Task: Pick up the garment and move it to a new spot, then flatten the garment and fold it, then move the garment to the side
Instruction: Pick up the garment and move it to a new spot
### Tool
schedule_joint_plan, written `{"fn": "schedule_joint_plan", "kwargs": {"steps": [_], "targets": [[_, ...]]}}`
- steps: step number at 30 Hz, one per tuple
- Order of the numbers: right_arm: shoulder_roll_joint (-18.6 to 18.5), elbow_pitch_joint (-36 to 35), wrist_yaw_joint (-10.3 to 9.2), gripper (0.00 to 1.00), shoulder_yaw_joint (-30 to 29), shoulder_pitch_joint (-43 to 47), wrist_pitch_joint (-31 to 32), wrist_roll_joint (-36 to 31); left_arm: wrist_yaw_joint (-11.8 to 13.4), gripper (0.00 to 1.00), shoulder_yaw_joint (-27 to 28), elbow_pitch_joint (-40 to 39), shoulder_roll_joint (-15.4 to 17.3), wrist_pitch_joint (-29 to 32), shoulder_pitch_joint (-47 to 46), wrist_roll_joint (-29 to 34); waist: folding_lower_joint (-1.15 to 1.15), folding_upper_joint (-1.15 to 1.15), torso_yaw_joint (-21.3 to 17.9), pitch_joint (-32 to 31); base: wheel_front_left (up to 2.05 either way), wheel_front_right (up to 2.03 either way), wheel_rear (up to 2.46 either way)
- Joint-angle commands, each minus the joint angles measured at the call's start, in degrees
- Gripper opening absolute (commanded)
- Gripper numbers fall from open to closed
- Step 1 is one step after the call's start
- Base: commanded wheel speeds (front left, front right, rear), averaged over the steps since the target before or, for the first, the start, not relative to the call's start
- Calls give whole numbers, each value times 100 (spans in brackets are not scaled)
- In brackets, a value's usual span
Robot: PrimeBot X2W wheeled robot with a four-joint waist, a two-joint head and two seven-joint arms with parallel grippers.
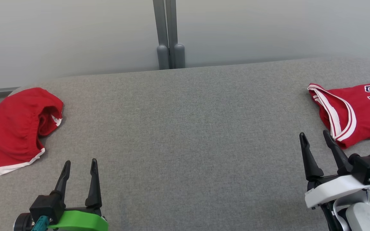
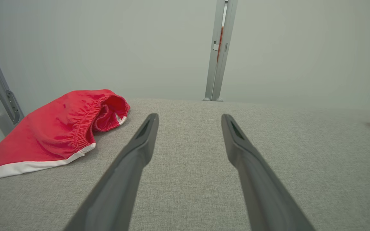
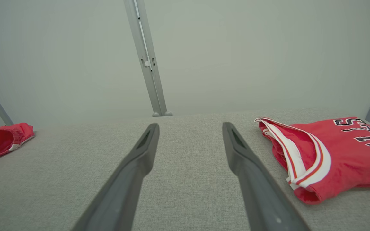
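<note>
Hovering low over the grey table top (image 1: 185,134), both arms are carrying nothing: left gripper (image 1: 80,161) is showing its two fingers spread wide, right gripper (image 1: 313,133) likewise, w/ bare table btwn the tips in both wrist views. Two red garments are lying at opposite ends. Red shorts (image 1: 11,128) are lying rumpled at the far left edge, waistband gaping open twd the table centre and white-trimmed hem trailing twd the near-left corner, so the long axis is running diagonally, back-right to front-left. Red jersey (image 1: 358,109) is lying at the right edge, looking flat and doubled over, lettering up, striped armhole pointing twd the middle. Judging by that, the jersey is prob. dealt with and the shorts are the piece needing pickup, tho the task line isn't saying which. If so, the left arm is the nearer one: shorts are sitting left of and slightly ahead of its fingers, apart from them, white-trimmed hem being the closest edge. Right fingers are sitting near the jersey's near corner, not touching per the right wrist view. Next move is prob. calling for the left arm swinging left-fwd to pinch the waistband.
</note>
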Motion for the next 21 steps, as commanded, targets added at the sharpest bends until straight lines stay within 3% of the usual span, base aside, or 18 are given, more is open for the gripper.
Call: {"fn": "schedule_joint_plan", "kwargs": {"steps": [1, 10, 21], "targets": [[-11, 18, 3, 100, 12, -22, -15, -27, -26, 100, 8, 10, -4, 3, -19, 12, 0, 0, -1, -1, 0, 0, 0], [-43, 53, 3, 100, 129, -60, -15, -5, -29, 100, 0, 73, -3, 2, -85, 35, 0, 0, 173, -8, 0, 0, 0], [-9, 138, 3, 100, 276, -17, -15, 101, 55, 100, 178, 110, -1, 3, -36, 97, 0, 0, 1254, -63, 0, 0, 0]]}}
